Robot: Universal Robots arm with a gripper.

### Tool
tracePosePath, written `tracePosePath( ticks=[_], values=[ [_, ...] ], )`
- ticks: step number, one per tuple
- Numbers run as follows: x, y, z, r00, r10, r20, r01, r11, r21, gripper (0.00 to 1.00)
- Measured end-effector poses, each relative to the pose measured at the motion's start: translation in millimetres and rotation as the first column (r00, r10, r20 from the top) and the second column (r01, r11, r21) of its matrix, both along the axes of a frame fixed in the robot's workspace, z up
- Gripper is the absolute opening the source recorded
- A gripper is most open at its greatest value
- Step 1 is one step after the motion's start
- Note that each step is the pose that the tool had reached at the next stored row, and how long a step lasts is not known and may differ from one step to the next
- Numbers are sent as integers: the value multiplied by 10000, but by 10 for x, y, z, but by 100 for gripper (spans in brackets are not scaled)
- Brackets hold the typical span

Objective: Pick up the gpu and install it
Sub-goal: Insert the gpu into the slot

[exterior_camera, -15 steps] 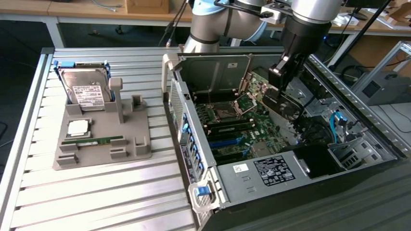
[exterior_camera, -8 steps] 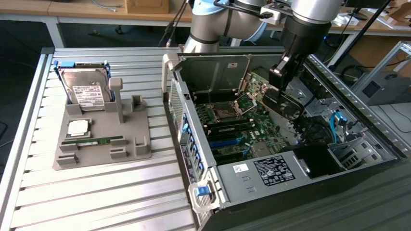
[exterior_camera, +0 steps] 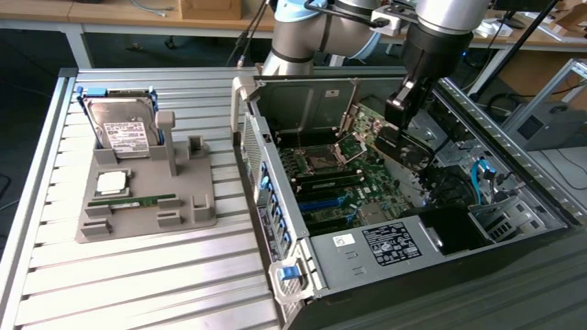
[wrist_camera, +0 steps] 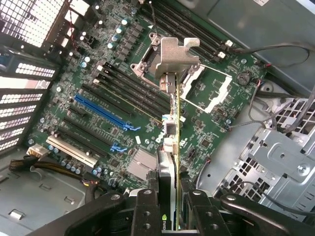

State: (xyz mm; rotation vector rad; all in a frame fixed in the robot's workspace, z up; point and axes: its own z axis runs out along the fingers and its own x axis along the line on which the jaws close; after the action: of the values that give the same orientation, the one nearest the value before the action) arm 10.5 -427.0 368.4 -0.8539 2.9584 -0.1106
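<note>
One card in hand: the gripper [wrist_camera: 171, 209] is clamped on the gpu [wrist_camera: 171, 129], with fingers [wrist_camera: 147, 211] pinching both faces. The card shows edge-on in the wrist view, its silver bracket [wrist_camera: 174, 51] at the far end. It hangs inside the open case [exterior_camera: 367, 251], above the motherboard [wrist_camera: 211, 123], and isn't seated in anything. It looks clear of the board, but depth is hard to judge edge-on, so I wouldn't swear to the gap. (The hard drive [exterior_camera: 124, 130] and memory stick [exterior_camera: 137, 203] sit on the tray [exterior_camera: 183, 213] outside the case, well apart from all this.)

Risks from here:
- Misalignment: in the wrist view the card's line doesn't look parallel to the slots, and the blue slot [wrist_camera: 106, 115] lies off to one side. Pressing down like that would load the board or flex the card.
- Bracket strike — it leads, and it's close over the socket frame [wrist_camera: 197, 83]. A low or skewed approach could clip that or the case wall.
- Pivot in the grip: the hold is near the middle, but insertion force could rotate or slip the card.
- Snag: loose cables [wrist_camera: 275, 49] run near the board edge.
</note>
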Motion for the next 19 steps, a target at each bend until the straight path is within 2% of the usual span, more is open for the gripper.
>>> tracePosePath(
  ticks=[10, 19],
  values=[
    [0, 0, -4, 9992, 396, 0, -396, 9992, 0, 27],
    [0, 0, -10, 9963, 864, 0, -864, 9963, 1, 27]
  ],
)
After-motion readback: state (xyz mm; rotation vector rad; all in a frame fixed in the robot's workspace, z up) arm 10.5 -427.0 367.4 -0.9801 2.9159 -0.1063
